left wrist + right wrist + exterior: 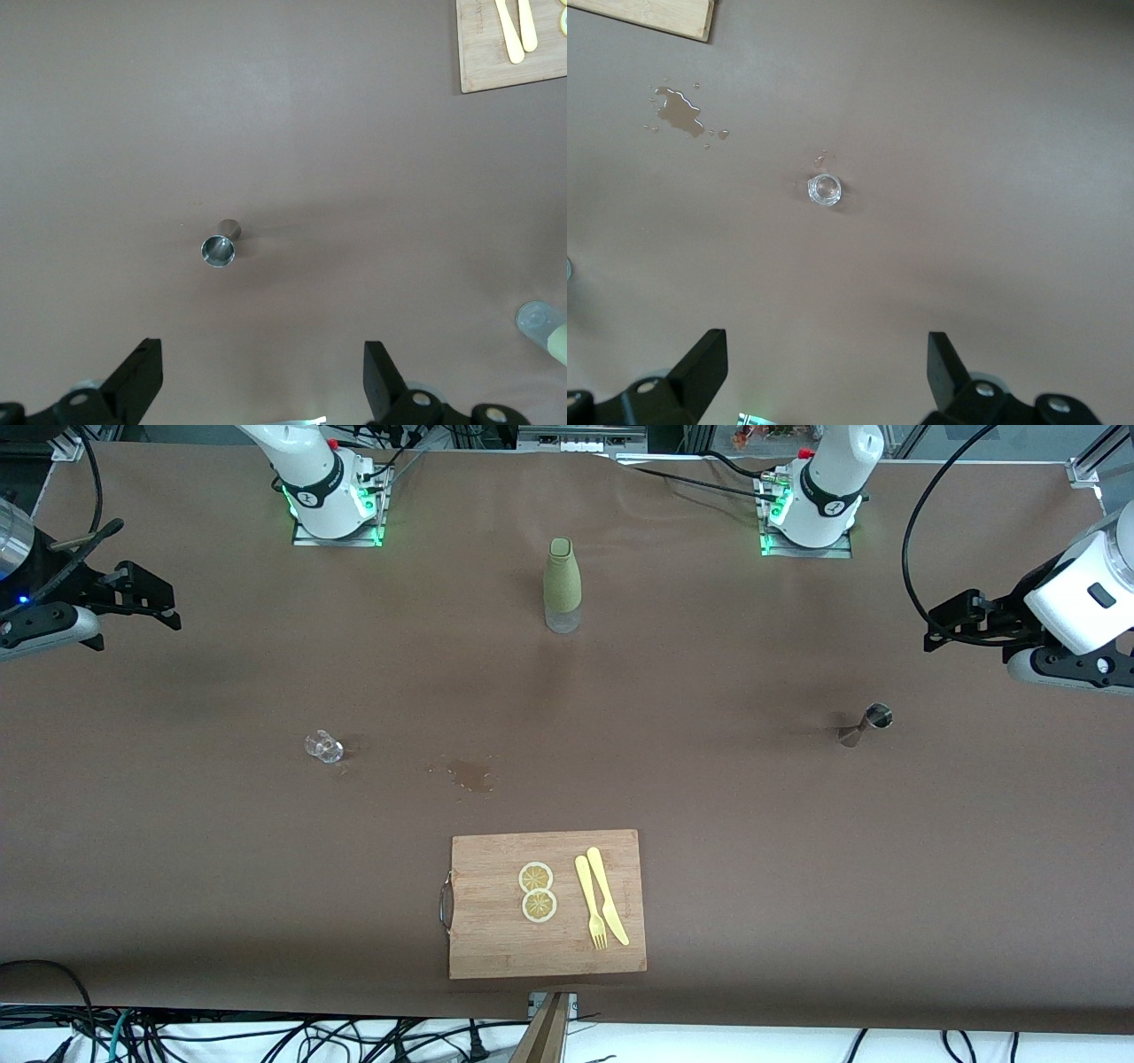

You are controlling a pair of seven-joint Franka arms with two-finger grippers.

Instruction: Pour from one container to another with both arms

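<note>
Overall, the front view showed a brown table point(797, 886) with both arms pulled back to its ends, waiting. The right gripper point(155, 602) hung at the nine o'clock edge of the frame, over the right arm's end of the table, fingers spread and holding nothing. The left gripper point(943, 624) hung at the three o'clock edge, over the left arm's end, likewise released and empty. A green-sleeved bottle point(563, 584) stood upright at twelve o'clock, between the two bases. A small clear glass point(324, 747) sat toward the right arm's end, with a liquid spill point(469, 772) beside it, nearer mid-table. A metal jigger point(866, 724) stood toward the left arm's end. At six o'clock lay a wooden cutting board point(496, 939) carrying two lemon slices point(537, 891), a yellow fork point(590, 903) and a yellow knife point(608, 895).

Next, the left wrist view looked down on the jigger point(219, 248), its open mouth facing the camera, well apart from the black fingers point(137, 376) spread wide at the frame's six o'clock edge. The board's corner point(496, 66) showed at one o'clock, and the bottle's base point(542, 320) at four o'clock.

Lastly, the right wrist view held the glass point(825, 189) near centre, clear of the parted fingers point(700, 367); the spill point(680, 112) lay at ten o'clock, and a board corner point(656, 13) at eleven.
</note>
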